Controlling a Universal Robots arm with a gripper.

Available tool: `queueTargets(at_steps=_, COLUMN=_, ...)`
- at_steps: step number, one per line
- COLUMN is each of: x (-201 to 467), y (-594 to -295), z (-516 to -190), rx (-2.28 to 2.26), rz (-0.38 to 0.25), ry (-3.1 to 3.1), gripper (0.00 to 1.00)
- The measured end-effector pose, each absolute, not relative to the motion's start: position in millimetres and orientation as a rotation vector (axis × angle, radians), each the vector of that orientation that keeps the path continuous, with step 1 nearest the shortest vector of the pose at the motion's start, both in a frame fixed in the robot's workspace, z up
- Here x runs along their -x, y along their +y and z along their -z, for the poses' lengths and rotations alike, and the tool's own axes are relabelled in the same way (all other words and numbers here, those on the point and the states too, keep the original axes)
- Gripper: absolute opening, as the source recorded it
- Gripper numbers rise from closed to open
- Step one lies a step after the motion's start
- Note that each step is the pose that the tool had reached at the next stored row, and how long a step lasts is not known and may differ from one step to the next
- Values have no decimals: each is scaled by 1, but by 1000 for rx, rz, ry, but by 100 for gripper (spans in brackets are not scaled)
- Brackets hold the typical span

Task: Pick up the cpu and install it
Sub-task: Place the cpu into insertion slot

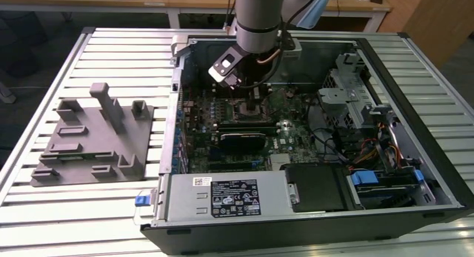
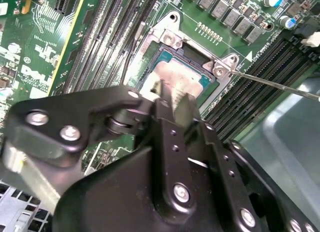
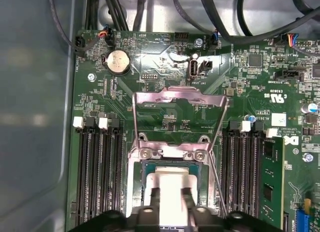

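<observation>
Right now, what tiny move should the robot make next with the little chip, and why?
Probably ease straight down a touch, slowly. The gripper is right over the cpu in the socket, the metal cover plate stands flipped open and the thin lever is swung aside, so nothing blocks it. I cannot tell whether the cpu is fully seated yet.

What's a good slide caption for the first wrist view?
Gripper and cpu at the open motherboard socket, load plate raised.
</observation>
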State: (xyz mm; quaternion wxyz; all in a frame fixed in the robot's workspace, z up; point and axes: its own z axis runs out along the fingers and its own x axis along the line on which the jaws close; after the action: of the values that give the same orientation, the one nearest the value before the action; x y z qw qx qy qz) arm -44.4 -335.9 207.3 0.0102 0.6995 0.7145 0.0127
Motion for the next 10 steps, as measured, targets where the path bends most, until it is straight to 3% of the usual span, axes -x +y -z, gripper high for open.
queueTargets(at_steps=5, x=44, y=-336, z=-212, rx=-2184, rz=-38, ry=2231, gripper=11)
queueTargets(at_steps=10, x=44, y=-336, z=-216, rx=-2184, rz=-37, ry=2231, gripper=11)
